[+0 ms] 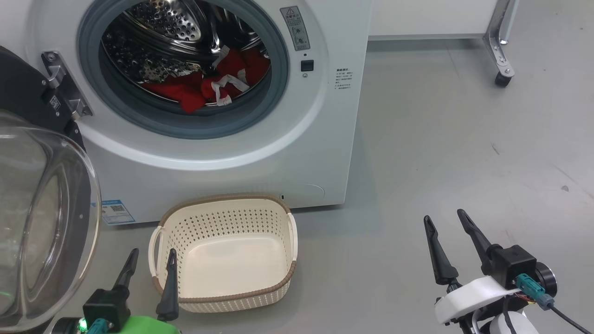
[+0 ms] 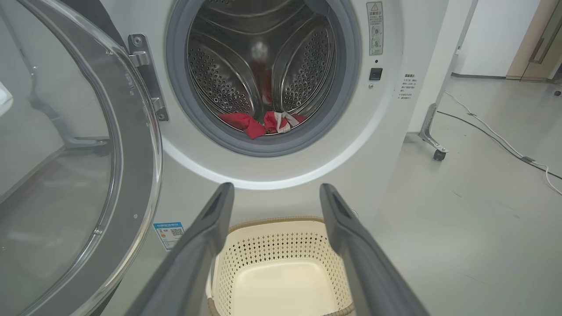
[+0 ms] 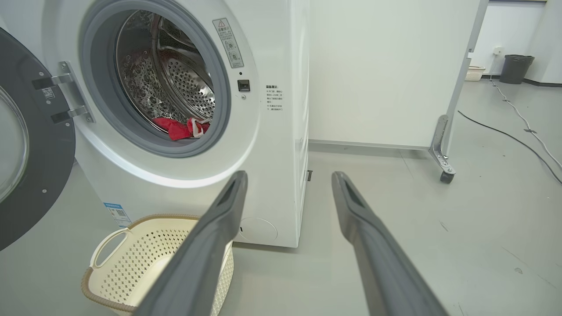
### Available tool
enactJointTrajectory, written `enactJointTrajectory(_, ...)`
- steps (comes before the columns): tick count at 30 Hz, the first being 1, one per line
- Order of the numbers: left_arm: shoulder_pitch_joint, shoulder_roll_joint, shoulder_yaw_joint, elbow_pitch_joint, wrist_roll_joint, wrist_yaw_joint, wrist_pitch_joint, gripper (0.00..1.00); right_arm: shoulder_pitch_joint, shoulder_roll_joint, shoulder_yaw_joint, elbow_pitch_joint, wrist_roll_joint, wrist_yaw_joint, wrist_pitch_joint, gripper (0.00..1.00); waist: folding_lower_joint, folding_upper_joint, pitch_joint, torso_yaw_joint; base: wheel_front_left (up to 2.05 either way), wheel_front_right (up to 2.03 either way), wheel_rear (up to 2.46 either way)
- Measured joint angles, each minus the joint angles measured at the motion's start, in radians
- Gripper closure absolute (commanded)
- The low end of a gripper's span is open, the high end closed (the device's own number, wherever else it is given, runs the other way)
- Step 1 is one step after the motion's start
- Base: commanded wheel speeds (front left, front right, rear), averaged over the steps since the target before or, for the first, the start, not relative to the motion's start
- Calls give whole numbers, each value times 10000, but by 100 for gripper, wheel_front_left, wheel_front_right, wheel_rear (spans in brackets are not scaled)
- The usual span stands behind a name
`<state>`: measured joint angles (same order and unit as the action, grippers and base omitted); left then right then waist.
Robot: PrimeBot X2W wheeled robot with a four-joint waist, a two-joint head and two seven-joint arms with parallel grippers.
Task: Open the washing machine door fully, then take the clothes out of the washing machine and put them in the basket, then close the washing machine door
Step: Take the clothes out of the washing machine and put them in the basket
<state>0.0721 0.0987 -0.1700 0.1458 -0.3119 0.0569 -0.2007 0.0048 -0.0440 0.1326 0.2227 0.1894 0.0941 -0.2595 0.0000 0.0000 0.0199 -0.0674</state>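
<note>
Red clothes (image 1: 204, 86) lie low in the drum of the washing machine (image 1: 278, 153), well beyond and above both pincers. The left pincer (image 1: 154, 251), spread and empty, hovers at the near left side of the basket (image 1: 222, 200). The right pincer (image 1: 443, 215), also spread and empty, hangs over the floor well to the basket's right. The door (image 1: 46, 222) stands swung open on the left, cut off by the head view's edge. The grey seal hides part of the clothes. The basket is empty.
</note>
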Motion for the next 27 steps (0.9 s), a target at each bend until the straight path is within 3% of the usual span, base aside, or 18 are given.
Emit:
enactJointTrajectory(13, 0, 0, -52, 2, 0, 0, 2, 0, 0, 0, 35, 0, 0, -2, 0, 0, 0, 0, 4, -17, 71, -71, 0)
enactJointTrajectory(27, 0, 2, -61, -52, 0, 0, 4, 0, 0, 2, 61, 0, 13, -6, 0, 0, 0, 0, 104, -43, 18, -18, 0)
